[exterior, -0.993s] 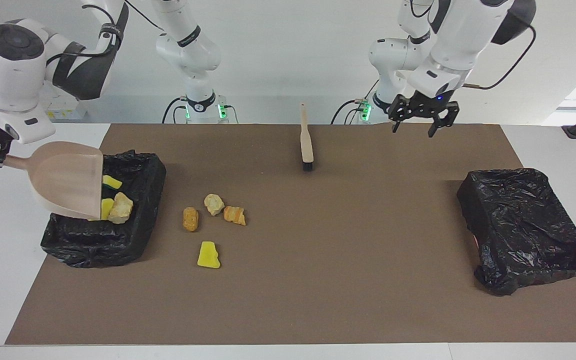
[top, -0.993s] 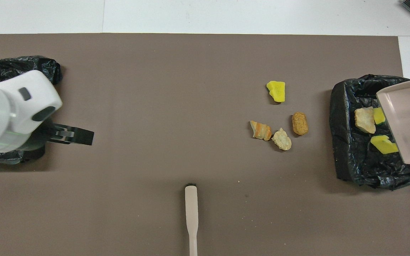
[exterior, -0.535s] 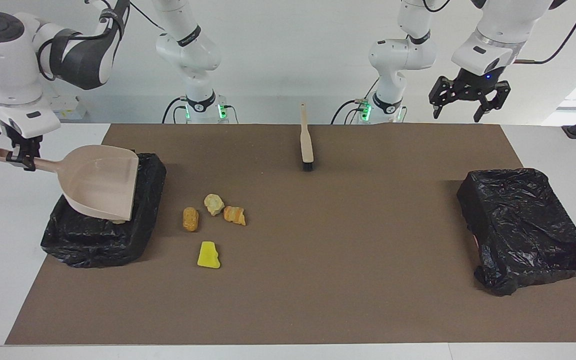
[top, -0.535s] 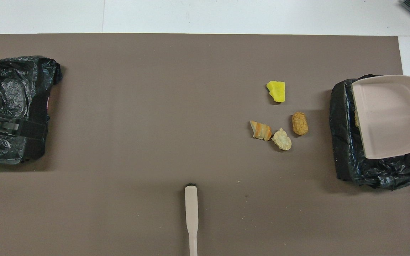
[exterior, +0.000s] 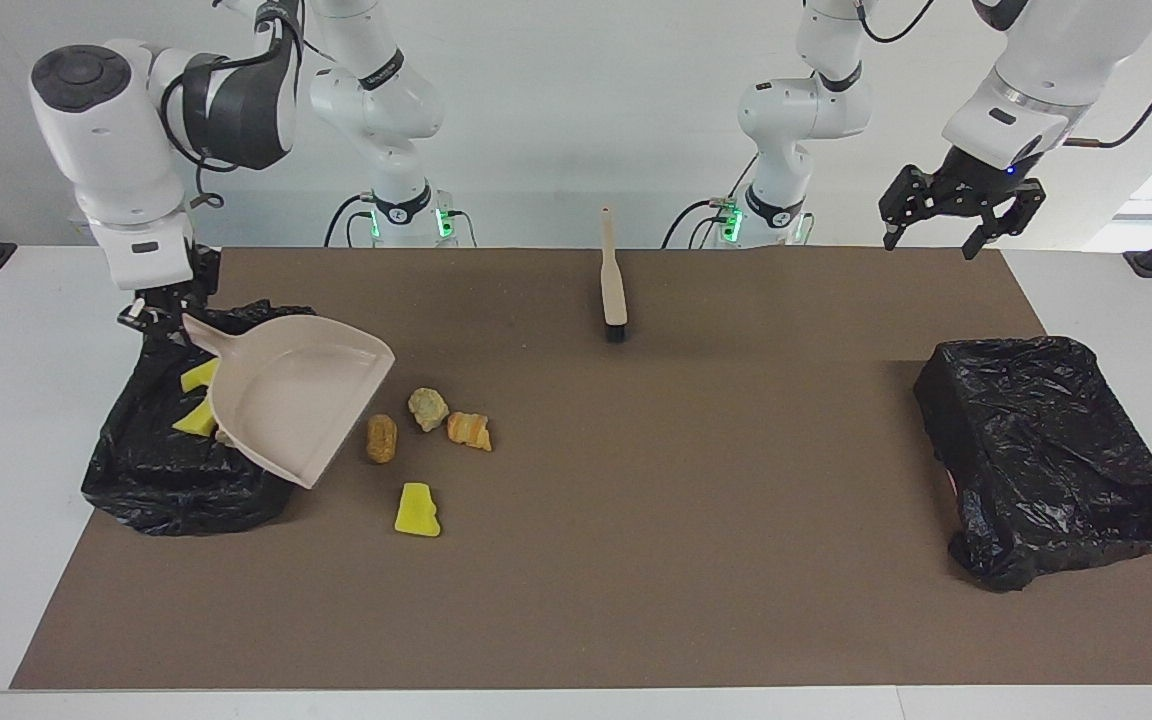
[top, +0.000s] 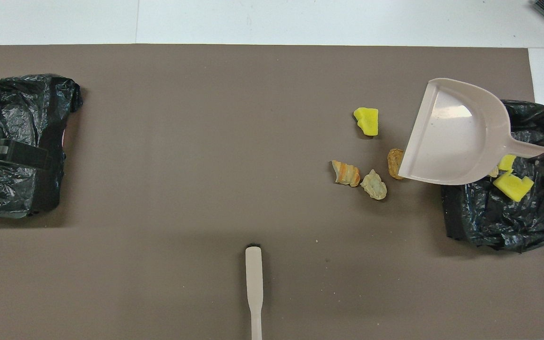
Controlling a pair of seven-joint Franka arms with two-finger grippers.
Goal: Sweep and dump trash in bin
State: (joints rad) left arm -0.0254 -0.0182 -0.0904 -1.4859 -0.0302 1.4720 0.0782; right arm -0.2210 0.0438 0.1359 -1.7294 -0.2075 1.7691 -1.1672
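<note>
My right gripper (exterior: 161,310) is shut on the handle of the beige dustpan (exterior: 291,405), which hangs tilted over the edge of the black-lined bin (exterior: 166,490) at the right arm's end; its empty scoop faces up in the overhead view (top: 456,134). Two yellow foam chunks (exterior: 194,420) lie in the bin, and a beige piece is mostly hidden under the pan. Four trash pieces lie on the mat beside the bin: a yellow chunk (exterior: 417,510), an orange-brown lump (exterior: 381,438), a beige lump (exterior: 428,408) and a striped orange piece (exterior: 469,430). My left gripper (exterior: 929,243) is open, empty and raised.
A beige-handled brush (exterior: 613,280) lies on the brown mat, at its edge nearest the robots, midway between the arms. A second black-lined bin (exterior: 1046,450) stands at the left arm's end, under the raised left gripper (top: 7,153).
The right gripper swung the dustpan over the bin, then toward the mat's trash. The bin's yellow chunks show again. The left gripper rose and moved outward.
</note>
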